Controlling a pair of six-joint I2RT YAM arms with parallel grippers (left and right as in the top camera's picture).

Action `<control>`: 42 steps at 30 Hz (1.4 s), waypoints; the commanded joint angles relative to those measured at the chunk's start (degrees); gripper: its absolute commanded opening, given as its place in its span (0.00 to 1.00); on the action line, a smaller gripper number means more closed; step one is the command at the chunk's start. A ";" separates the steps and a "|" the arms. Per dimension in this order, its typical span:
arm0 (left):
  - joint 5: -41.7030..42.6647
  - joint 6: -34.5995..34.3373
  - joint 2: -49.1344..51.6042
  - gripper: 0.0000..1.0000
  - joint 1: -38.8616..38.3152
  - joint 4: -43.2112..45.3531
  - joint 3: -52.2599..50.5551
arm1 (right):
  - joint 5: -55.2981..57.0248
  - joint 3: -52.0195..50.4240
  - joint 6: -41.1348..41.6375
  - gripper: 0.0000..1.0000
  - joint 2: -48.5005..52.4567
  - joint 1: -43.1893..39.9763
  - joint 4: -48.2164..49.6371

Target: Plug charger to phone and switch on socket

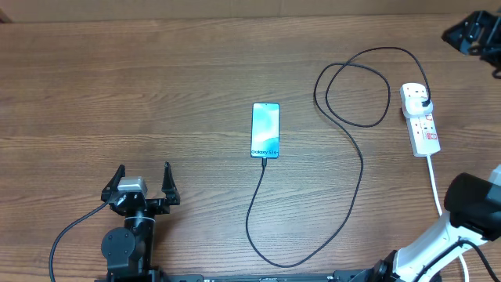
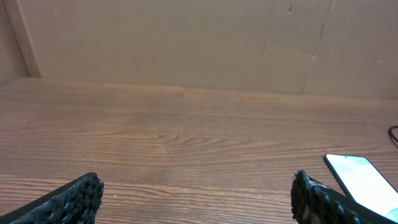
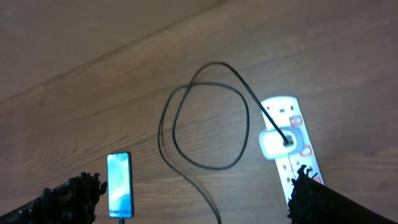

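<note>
The phone [image 1: 265,130] lies flat at the table's middle, its light-blue screen lit; it also shows in the wrist views [image 2: 360,177] [image 3: 119,185]. The charger [image 1: 360,164], a thin black cable, meets the phone's near end, curves right, loops [image 3: 208,167], and ends in a plug on the far end of the white socket [image 1: 420,119] [image 3: 289,137]. My left gripper [image 1: 143,172] [image 2: 198,190] rests open and empty near the front left, apart from the phone. My right gripper [image 3: 196,186] hangs high above the table, open and empty, with the phone and socket far below it.
A cardboard wall [image 2: 186,43] closes off the table's far side. The socket's white cord [image 1: 434,180] runs toward the front right, past my right arm [image 1: 470,207]. My right gripper hangs over the far right corner.
</note>
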 commanded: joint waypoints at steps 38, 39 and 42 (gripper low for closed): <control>0.13 1.29 -0.52 1.00 -0.28 -0.13 -0.20 | 10.51 -114.46 7.96 1.00 -70.01 18.67 107.89; 0.13 1.29 -0.52 1.00 -0.28 -0.13 -0.20 | 11.50 -116.06 7.96 1.00 -71.73 18.88 107.91; 0.13 1.29 -0.52 1.00 -0.28 -0.13 -0.20 | 12.59 -120.96 7.96 1.00 -77.22 19.17 108.61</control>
